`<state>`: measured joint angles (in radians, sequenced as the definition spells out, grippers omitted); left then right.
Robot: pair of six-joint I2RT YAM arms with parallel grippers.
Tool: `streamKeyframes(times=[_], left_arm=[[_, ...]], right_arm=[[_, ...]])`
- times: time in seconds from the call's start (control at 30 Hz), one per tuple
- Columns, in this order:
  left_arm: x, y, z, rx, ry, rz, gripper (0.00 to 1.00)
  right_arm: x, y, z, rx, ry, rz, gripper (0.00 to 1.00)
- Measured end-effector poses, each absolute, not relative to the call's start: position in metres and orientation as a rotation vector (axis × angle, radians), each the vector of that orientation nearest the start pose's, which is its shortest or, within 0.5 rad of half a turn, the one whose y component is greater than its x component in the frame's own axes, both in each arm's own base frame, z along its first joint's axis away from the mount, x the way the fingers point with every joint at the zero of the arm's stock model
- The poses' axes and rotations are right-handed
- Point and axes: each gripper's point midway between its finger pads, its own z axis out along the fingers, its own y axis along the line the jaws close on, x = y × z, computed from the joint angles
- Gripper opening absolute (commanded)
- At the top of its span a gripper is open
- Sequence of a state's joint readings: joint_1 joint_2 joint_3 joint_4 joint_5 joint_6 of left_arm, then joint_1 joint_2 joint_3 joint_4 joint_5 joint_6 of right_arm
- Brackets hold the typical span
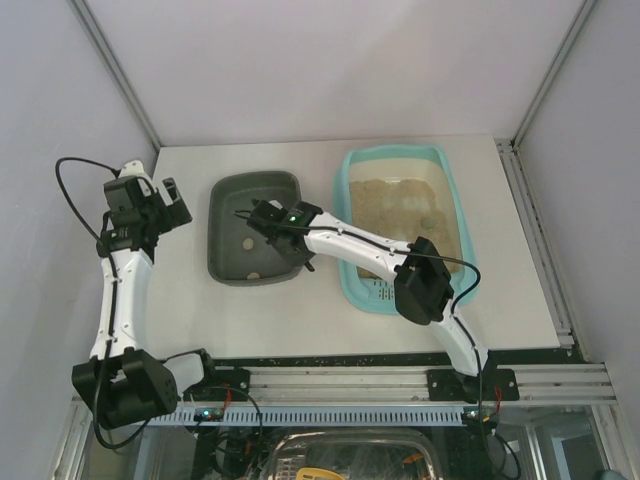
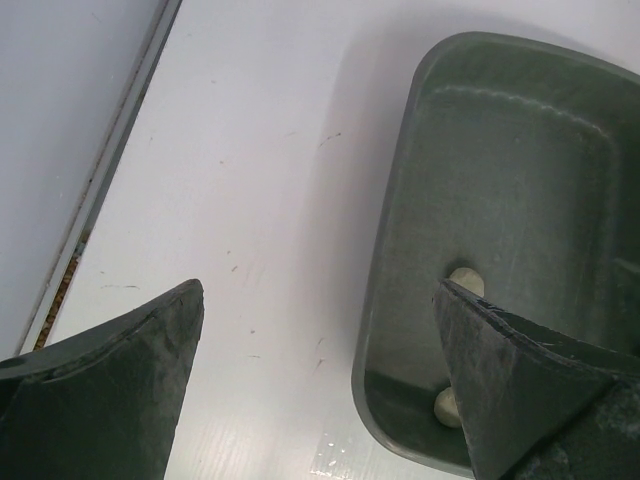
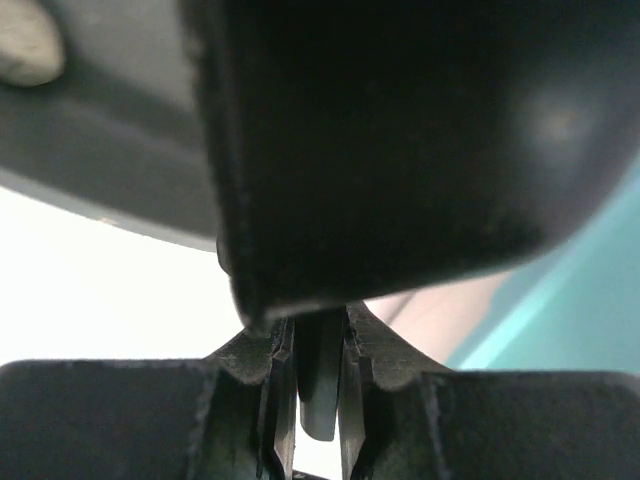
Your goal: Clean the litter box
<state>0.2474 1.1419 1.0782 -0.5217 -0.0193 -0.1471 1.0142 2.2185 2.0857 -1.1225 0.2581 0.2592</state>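
Right gripper (image 1: 264, 218) – clenched on dark scoop (image 3: 400, 150) above grey tray (image 1: 224, 250); litter box (image 1: 462, 215) just rightward, long axis running away from bases; left gripper (image 2: 320, 340) spread, empty – farther off.

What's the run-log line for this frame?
right gripper: shut on dark scoop, over grey tray | left gripper: open, above table | grey tray: two pale lumps | litter box: sandy litter inside

Your white table (image 1: 180, 300) carries two things, set side by side, near each other but apart. The dark grey-green tray (image 1: 213, 235) is to the left and the turquoise litter box (image 1: 392, 151) to the right (the larger one, reaching nearer the back edge). Both sit flat.
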Motion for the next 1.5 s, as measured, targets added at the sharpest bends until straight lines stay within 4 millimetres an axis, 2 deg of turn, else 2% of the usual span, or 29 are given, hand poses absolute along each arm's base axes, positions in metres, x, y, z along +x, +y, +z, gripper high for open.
streamKeyframes(times=[0.17,0.4,0.6,0.7,0.77,0.83,0.97,1.07,1.13,1.2,1.37,1.5], left_arm=[[0.332,0.079,0.218,-0.441,2.129,0.070,1.00],[0.331,0.067,0.223,-0.404,2.116,0.072,1.00],[0.319,0.048,0.229,-0.344,2.092,0.082,1.00],[0.318,0.033,0.236,-0.289,2.074,0.075,1.00],[0.319,0.022,0.237,-0.245,2.074,0.060,1.00],[0.322,0.007,0.233,-0.189,2.092,0.043,1.00],[0.332,-0.016,0.218,-0.123,2.144,-0.005,1.00],[0.340,-0.028,0.208,-0.103,2.184,-0.035,1.00],[0.347,-0.036,0.207,-0.080,2.200,-0.053,1.00],[0.354,-0.047,0.209,-0.050,2.201,-0.074,1.00],[0.368,-0.069,0.211,0.013,2.219,-0.129,1.00],[0.366,-0.074,0.207,0.043,2.250,-0.154,1.00]], right_arm=[[0.294,0.367,0.110,-0.933,2.487,-0.173,0.00],[0.307,0.358,0.115,-0.913,2.442,-0.253,0.00],[0.323,0.352,0.126,-0.845,2.469,-0.203,0.00],[0.335,0.339,0.136,-0.781,2.499,-0.153,0.00],[0.342,0.321,0.148,-0.718,2.519,-0.124,0.00],[0.345,0.292,0.163,-0.637,2.540,-0.110,0.00],[0.338,0.215,0.196,-0.415,2.577,-0.186,0.00],[0.330,0.160,0.207,-0.220,2.600,-0.321,0.00],[0.321,0.136,0.203,-0.151,2.631,-0.398,0.00],[0.311,0.121,0.192,-0.114,2.681,-0.468,0.00],[0.290,0.090,0.160,-0.006,2.830,-0.610,0.00],[0.274,0.065,0.142,0.099,2.942,-0.658,0.00]])
